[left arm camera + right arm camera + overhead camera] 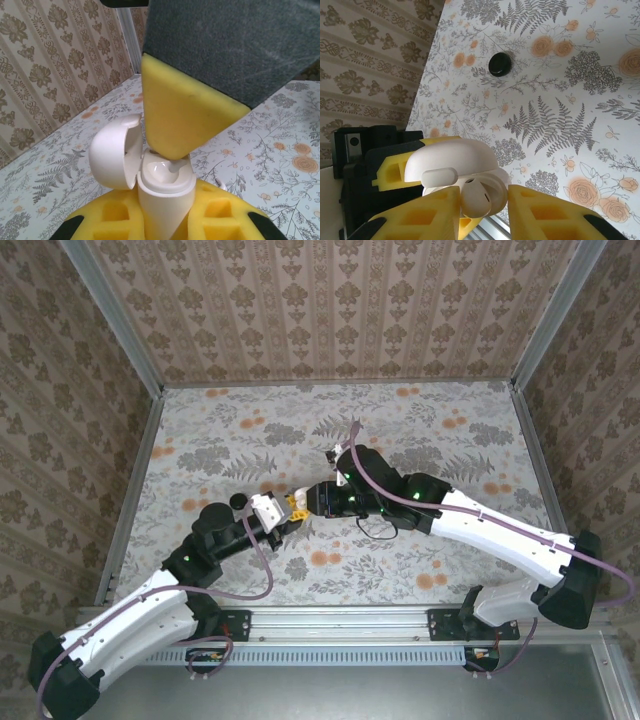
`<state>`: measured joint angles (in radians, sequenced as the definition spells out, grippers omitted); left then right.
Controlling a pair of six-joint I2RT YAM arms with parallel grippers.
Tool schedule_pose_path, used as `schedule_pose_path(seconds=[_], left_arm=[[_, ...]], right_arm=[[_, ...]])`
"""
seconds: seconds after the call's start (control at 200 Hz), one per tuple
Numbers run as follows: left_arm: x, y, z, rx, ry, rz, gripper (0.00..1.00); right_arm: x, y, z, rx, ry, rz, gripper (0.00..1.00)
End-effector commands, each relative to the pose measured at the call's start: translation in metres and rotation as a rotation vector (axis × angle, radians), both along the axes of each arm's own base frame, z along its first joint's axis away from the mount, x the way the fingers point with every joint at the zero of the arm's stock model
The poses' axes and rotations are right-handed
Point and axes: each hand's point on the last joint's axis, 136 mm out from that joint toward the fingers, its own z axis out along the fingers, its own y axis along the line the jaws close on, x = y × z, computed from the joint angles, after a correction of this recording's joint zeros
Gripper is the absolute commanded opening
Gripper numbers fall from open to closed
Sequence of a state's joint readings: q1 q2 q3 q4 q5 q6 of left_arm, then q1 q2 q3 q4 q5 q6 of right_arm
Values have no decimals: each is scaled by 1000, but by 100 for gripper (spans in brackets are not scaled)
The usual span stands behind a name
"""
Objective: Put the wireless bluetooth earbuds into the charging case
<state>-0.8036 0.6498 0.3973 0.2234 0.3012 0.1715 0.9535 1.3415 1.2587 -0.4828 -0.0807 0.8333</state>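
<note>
— Where is the charging case (162, 200)?

— In the left claw (270, 511), pinched upright between its yellow fingers (107, 222). The left wrist view has it close up. The lid (114, 157) is hinged open to one side and the white hollow inside faces the camera.

— And the right claw (484, 194)?

— From overhead, the two claws meet tip to tip near the middle of the tabletop (400, 420). From the left wrist, one of the right claw's yellow fingers (185, 115) comes down from above with its tip at the case's mouth. From the right wrist, those fingers stand apart on either side of that mouth, with a white rounded shape (476, 197) between them. I cannot tell whether that shape is a bud or the case's own moulding, nor whether the fingers nip anything.

— Anything else in plain sight?

— One round black disc (500, 64) lies on the tabletop, well apart from the case. In the right wrist view it sits beyond the open lid, on the fern pattern. Overhead, it lies just beside the left arm (150, 600), close behind the left claw.
</note>
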Motion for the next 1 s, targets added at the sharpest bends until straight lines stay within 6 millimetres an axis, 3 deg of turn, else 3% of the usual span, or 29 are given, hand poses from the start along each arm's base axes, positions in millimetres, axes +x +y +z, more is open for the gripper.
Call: schedule_pose_path(seconds=[0.0, 0.245, 0.545, 0.995], left_arm=[[-4, -1, 27, -74, -31, -19, 0], [-7, -3, 22, -59, -21, -38, 0], [-6, -4, 13, -32, 11, -36, 0], [-5, -6, 13, -30, 33, -43, 0]], right_arm=[[0, 0, 2, 8, -16, -8, 29], [2, 0, -2, -12, -16, -5, 16], [1, -10, 22, -7, -109, 8, 2], [-3, -16, 41, 16, -165, 29, 0]])
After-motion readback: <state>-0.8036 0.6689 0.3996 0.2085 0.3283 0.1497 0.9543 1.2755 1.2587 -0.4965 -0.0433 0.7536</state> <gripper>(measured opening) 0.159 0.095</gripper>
